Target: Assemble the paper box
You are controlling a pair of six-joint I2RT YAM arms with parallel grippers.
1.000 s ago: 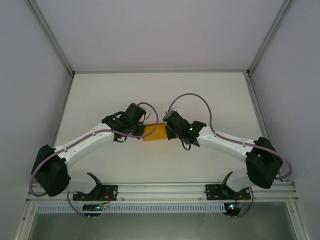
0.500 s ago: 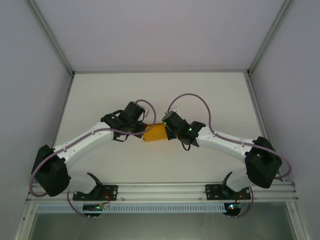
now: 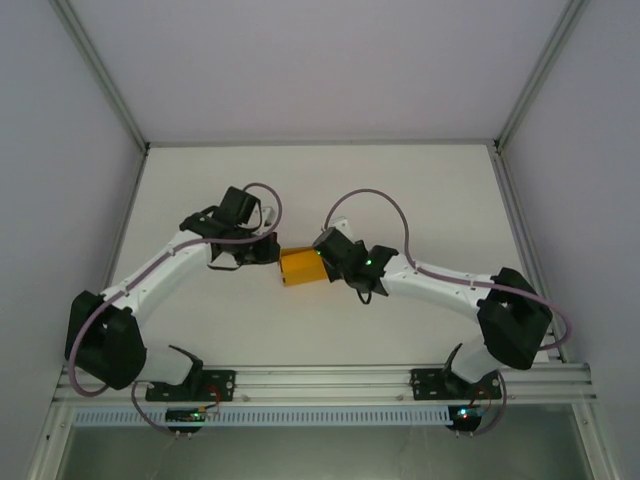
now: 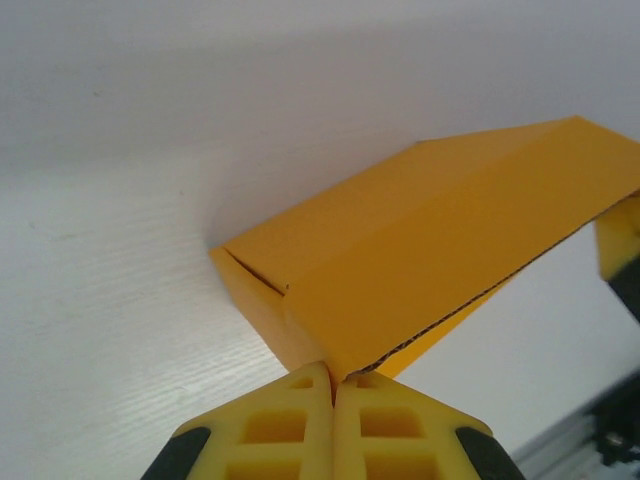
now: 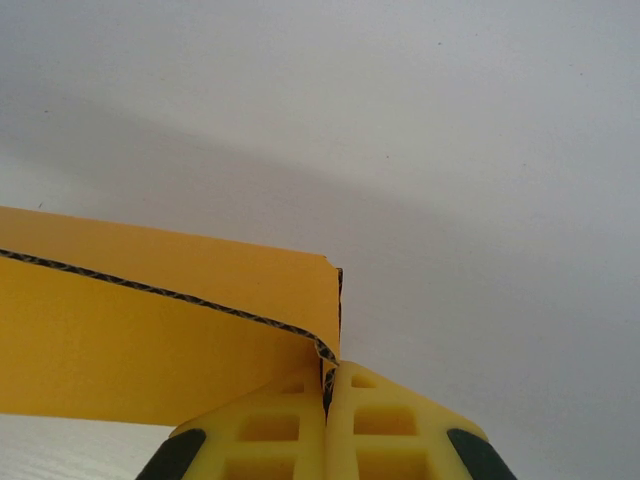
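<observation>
The paper box [image 3: 300,268] is orange-yellow card, partly folded, and sits mid-table between the two arms. My left gripper [image 3: 276,256] is at its left end. In the left wrist view the yellow fingers [image 4: 290,410] are pressed together, and the left gripper [image 4: 333,372] pinches the near corner of the paper box [image 4: 430,240], whose panel slopes up to the right. My right gripper [image 3: 322,258] is at the right end. In the right wrist view the right gripper [image 5: 328,372] is shut on the corrugated edge of the paper box [image 5: 150,340], with a flap standing to the left.
The white table [image 3: 320,190] is bounded by grey enclosure walls and metal corner posts [image 3: 100,75]. An aluminium rail [image 3: 320,378] carrying both arm bases runs along the near edge. Cables loop above each wrist.
The left arm swung left and back, and its gripper closed on the box's left end. The right arm moved only slightly. The box shifted slightly left and looks more folded up.
</observation>
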